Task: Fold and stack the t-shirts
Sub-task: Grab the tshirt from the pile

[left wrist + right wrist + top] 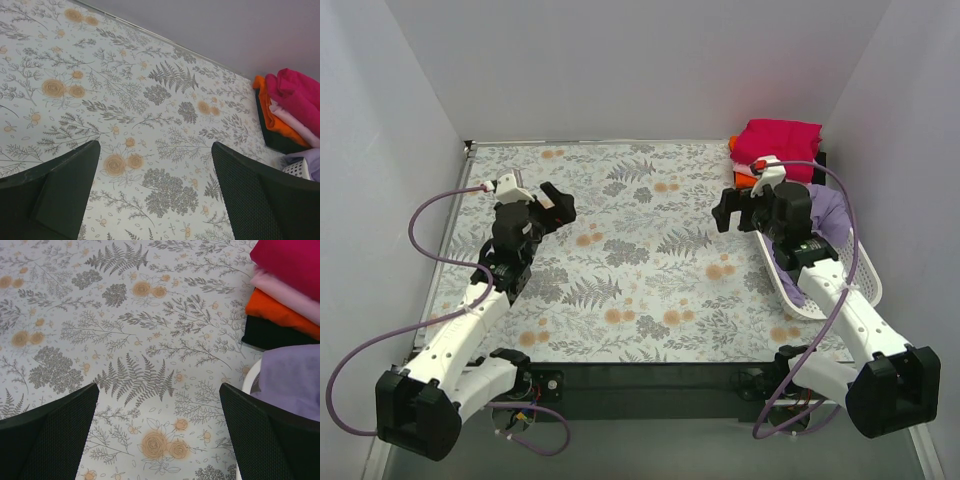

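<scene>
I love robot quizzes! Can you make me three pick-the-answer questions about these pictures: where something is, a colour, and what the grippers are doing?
1. Where is the lavender shirt?
A. spread flat on the table
B. in the white basket
C. on the floor

2. Which colour tops the folded stack?
A. black
B. orange
C. magenta

3. How are the left gripper and right gripper?
A. both open, holding nothing
B. both shut on a shirt
C. one holds the basket

Answers:
1 B, the purple cloth lies inside the basket's white rim.
2 C, the magenta shirt lies uppermost.
3 A, each wrist view shows fingers spread wide with nothing between them.
</scene>
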Motion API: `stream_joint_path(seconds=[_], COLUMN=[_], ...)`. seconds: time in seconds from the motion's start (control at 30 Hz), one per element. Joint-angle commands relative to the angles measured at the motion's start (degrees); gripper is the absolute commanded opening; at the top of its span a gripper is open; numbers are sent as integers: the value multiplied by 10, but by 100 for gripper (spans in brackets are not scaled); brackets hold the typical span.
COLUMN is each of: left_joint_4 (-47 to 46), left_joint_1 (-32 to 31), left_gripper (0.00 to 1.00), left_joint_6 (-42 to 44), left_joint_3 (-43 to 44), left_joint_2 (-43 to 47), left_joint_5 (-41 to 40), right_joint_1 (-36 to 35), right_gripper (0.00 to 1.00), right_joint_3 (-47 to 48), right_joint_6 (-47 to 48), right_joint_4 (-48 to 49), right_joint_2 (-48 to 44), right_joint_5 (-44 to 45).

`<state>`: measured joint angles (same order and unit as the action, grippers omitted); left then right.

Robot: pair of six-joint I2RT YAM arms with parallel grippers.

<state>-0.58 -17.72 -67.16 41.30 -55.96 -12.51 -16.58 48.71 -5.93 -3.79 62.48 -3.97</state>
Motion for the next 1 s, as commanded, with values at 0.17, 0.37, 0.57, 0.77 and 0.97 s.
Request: stream_joint_path(seconds=[0.17,0.37,0.57,0.77,0.97], left_joint_4=[19,24,21,16,14], left_joint_1=[-5,-5,-6,-7,-6], left_gripper=[87,87,87,87,87], left_joint_6=[7,0,-3,0,-2], left_joint_3=[9,4,-6,-8,-10], left_joint_2=[-13,-8,11,6,0], left_joint_5=[-3,-5,-2,7,16], right_joint_1=[5,94,204,247,269], right_gripper=[98,98,98,98,97], right_joint_3=[-53,-13,-13,-11,-8], right_joint_6=[-10,-34,-54,-57,-64], right_joint_4=[84,7,-17,-28,-35], right_joint_2=[-53,28,83,121,190], right_joint_5=[146,111,96,119,98])
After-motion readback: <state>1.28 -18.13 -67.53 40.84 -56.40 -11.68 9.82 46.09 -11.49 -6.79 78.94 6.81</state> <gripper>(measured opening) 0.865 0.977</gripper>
